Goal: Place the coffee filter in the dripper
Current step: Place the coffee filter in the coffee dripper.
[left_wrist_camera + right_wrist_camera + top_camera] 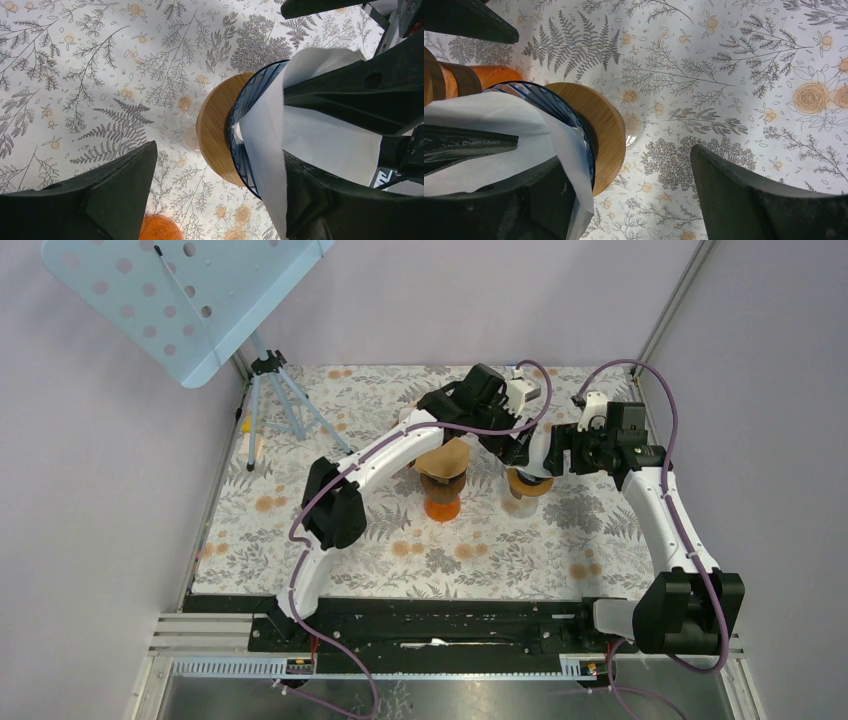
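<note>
Overhead, the left arm stretches from its base toward 1 o'clock, while the right arm rises toward 12 and turns its wrist to 9. Both meet at the blue ribbed glass dripper with a wooden collar. The left gripper and the right gripper both stand wide, clasping nothing, each with one finger against the white paper coffee filter, which sits in the dripper's cone.
</note>
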`<state>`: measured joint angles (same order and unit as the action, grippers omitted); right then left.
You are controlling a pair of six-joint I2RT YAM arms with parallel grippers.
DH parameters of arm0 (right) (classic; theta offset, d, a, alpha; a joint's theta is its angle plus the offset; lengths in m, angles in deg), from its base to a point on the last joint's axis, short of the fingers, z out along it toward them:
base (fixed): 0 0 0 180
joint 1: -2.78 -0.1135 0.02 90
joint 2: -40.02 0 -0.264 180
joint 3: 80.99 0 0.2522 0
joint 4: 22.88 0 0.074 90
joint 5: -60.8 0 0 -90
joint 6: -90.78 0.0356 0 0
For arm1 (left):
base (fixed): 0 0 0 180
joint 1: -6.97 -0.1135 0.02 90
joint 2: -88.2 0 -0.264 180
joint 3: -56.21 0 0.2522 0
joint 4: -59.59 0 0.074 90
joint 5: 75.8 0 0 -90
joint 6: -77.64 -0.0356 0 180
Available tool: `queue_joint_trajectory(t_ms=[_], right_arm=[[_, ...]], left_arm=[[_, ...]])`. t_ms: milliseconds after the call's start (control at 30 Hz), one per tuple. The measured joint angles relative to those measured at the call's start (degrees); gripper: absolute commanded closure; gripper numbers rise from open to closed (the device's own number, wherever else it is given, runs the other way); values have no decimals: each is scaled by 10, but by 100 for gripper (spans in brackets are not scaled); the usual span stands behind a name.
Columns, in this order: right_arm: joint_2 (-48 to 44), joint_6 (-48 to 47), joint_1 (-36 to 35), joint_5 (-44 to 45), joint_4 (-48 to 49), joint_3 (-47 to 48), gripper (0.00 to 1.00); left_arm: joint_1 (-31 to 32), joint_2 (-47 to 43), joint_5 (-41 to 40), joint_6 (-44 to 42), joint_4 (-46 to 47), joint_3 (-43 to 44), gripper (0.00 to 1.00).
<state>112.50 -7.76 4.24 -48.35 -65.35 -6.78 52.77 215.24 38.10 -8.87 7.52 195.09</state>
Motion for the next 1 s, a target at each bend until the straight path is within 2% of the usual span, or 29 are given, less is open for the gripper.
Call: queue_joint_trajectory(t_ms=[1000], right_arm=[[-1, 0, 0, 0, 36, -21, 15]], left_arm=[[1, -7, -7, 7, 38, -31, 6]])
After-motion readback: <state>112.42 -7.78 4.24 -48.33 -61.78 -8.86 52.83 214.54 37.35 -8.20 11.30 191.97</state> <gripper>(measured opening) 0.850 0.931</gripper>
